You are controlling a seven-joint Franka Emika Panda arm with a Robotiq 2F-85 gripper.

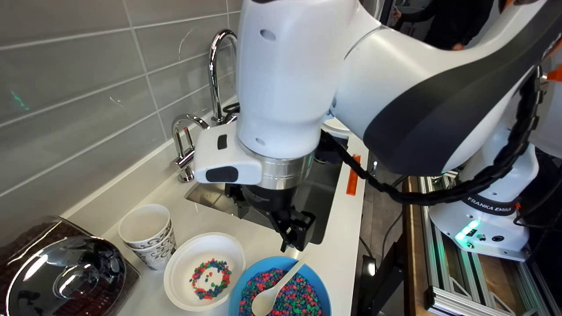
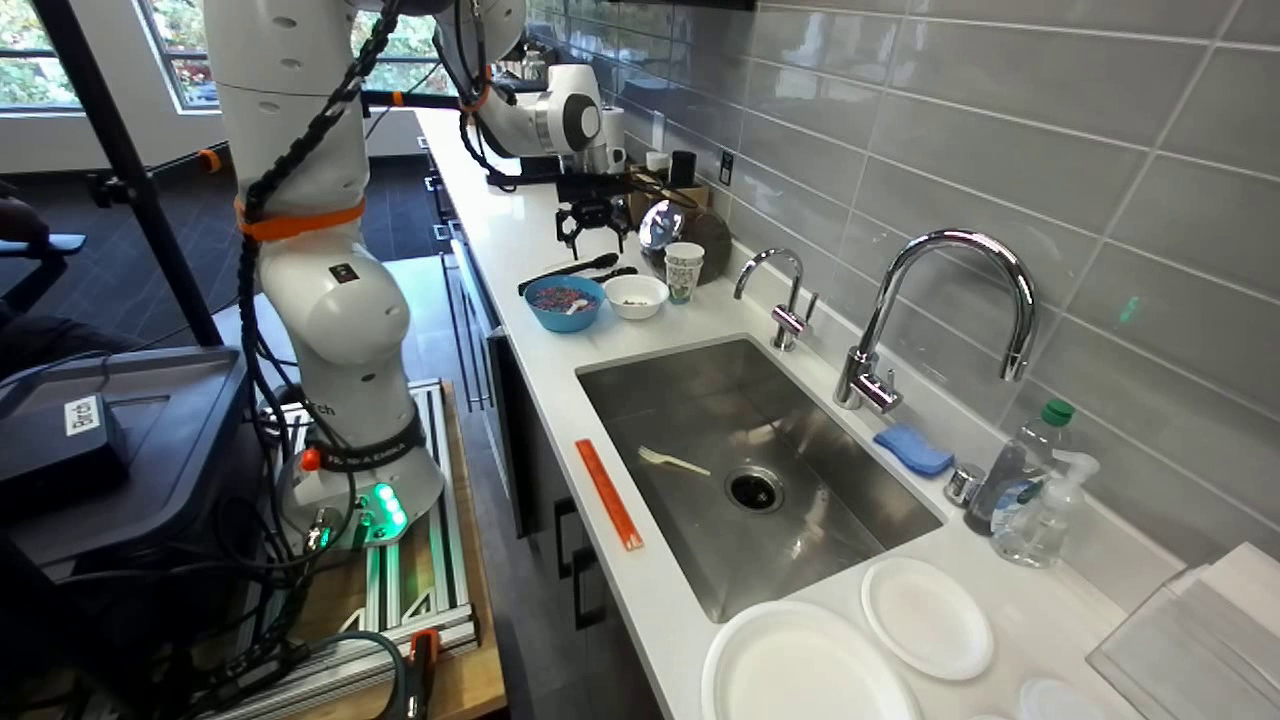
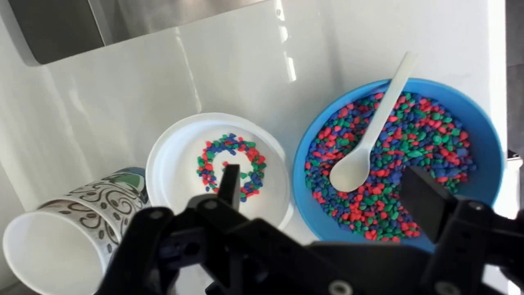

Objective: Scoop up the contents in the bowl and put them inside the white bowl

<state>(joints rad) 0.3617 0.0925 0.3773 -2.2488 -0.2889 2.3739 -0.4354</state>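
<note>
The pincer (image 3: pixel 323 184) hangs above the tabletop (image 3: pixel 245 65), near the blue bowl (image 3: pixel 485 135) and the white bowl (image 3: pixel 176 164), its jaws spread wide and gripping nothing. Most of the bits (image 3: pixel 425 139), red, blue and green, lie in the blue bowl, where a spoon (image 3: pixel 352 170) rests on them with its handle reaching out across the rim. The white bowl sits just beside it and holds a thin ring of bits, with a few more in the middle. Two nested cups (image 3: pixel 100 219) stand just beside the white bowl, on the side away from the blue one. In an exterior view, a pale utensil (image 2: pixel 676 462) lies in the sink (image 2: pixel 660 410), and an orange strip (image 2: pixel 608 495) lies near its edge
</note>
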